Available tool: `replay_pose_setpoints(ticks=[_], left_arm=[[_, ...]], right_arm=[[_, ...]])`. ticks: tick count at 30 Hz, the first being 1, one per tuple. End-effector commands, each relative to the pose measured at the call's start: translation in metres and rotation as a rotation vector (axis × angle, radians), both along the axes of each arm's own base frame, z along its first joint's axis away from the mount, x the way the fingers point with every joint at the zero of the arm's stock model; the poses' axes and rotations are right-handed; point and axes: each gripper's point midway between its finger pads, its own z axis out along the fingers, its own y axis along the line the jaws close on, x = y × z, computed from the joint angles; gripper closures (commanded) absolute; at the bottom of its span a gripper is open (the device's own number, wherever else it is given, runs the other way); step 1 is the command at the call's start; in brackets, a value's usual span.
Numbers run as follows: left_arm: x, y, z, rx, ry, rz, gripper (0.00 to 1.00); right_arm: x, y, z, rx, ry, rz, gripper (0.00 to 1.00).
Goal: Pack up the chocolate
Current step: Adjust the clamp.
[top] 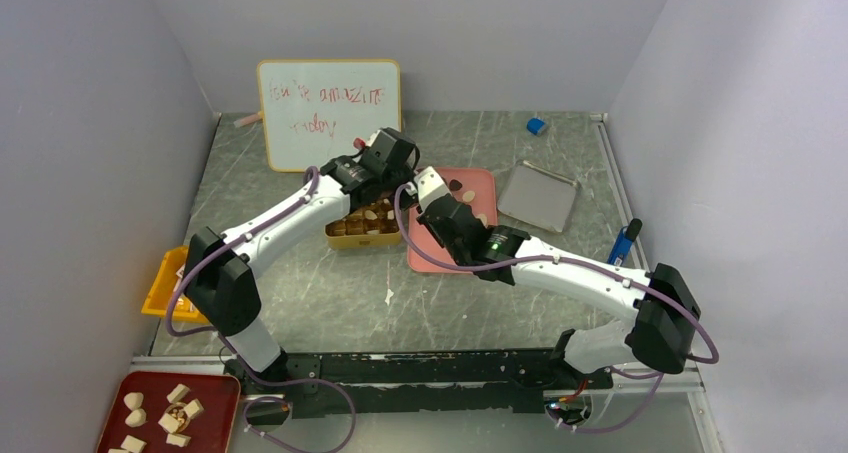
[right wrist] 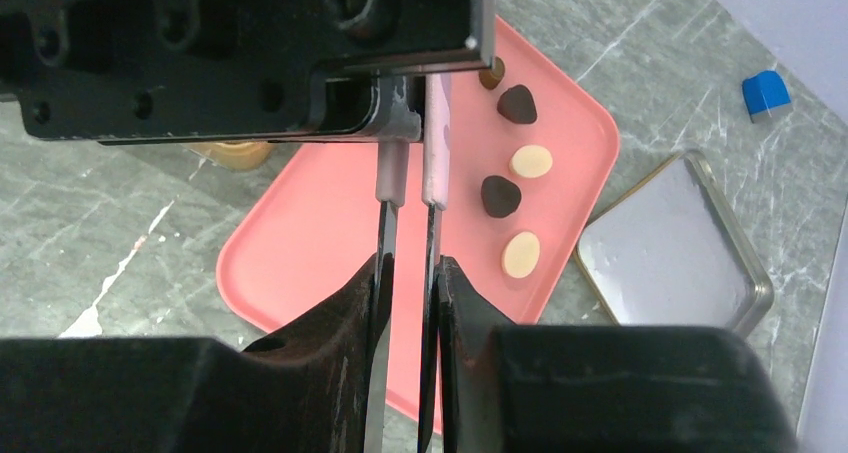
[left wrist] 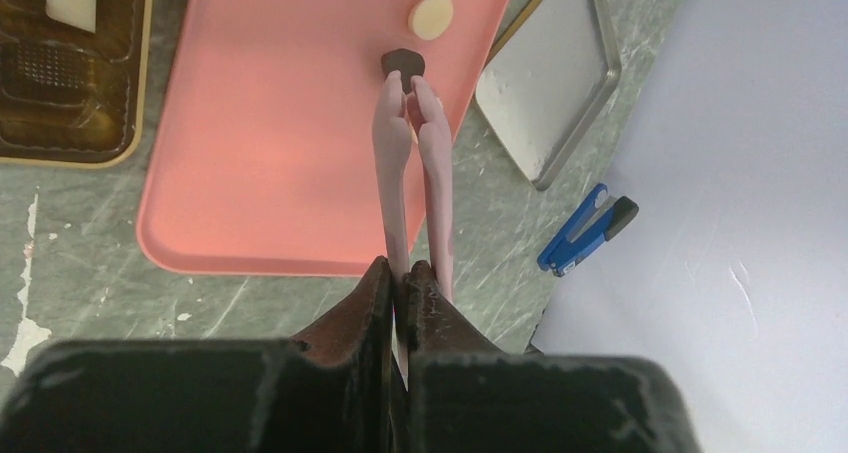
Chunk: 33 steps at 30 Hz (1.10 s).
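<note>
The left claw (left wrist: 408,81) is pressed together, tips in the air well above the pink tray (left wrist: 260,173), while the right claw (right wrist: 412,173) is held slightly parted, both arms outstretched.

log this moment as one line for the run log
left pincer: shut, tips in the air well above pink tray | right pincer: slightly open, nothing visibly held, over same tray
</note>
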Motion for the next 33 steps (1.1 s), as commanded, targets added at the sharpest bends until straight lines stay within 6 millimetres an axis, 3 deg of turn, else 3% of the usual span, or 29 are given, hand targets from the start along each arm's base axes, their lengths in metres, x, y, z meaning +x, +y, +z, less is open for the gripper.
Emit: replay_pose_setpoints(ticks=[1,13,24,33], left_arm=[[0.000,0.009,-0.004,0.030,-0.024,-0.002,0.95],[-0.011,0.009,-0.008,0.059,0.005,-0.002,0.95],[-0.009,0.011,-0.012,0.077,0.008,0.016,0.95],[-0.008,0.008,-0.017,0.080,0.019,0.011,0.95]], right_arm=[[0.006,-0.010,0.033,0.041,-0.055,-0.053,0.90],[0.019,-0.016,0.038,0.017,-0.091,-0.153,0.84],[0.013,-0.017,0.058,0.080,-0.100,-0.121,0.81],[0.014,-0.019,0.073,0.114,-0.123,-0.129,0.63]])
